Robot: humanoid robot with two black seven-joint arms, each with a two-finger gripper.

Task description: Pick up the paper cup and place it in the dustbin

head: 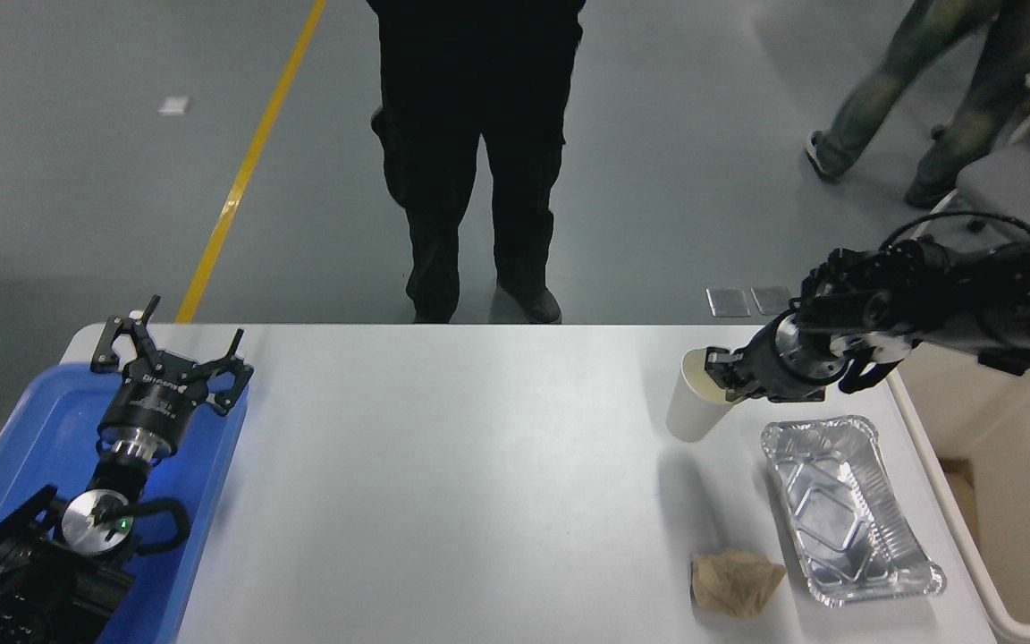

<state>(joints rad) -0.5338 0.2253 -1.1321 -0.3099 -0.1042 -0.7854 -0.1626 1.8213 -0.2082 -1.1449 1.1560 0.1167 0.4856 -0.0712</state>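
Meanwhile the right claw gripped the paper cup by its rim, tilted. The left claw sat spread open over the blue tray.

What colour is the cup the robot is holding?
The paper cup is plain white outside, cream inside, seen in the head view, held at its rim by the right gripper.

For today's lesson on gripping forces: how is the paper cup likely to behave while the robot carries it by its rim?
The paper cup probably weighs little: it hangs tilted from the right gripper, pinched only at the rim. Its thin wall looks easy to dent if squeezed harder. Held by one edge, it may swing or slip on the way to the dustbin.
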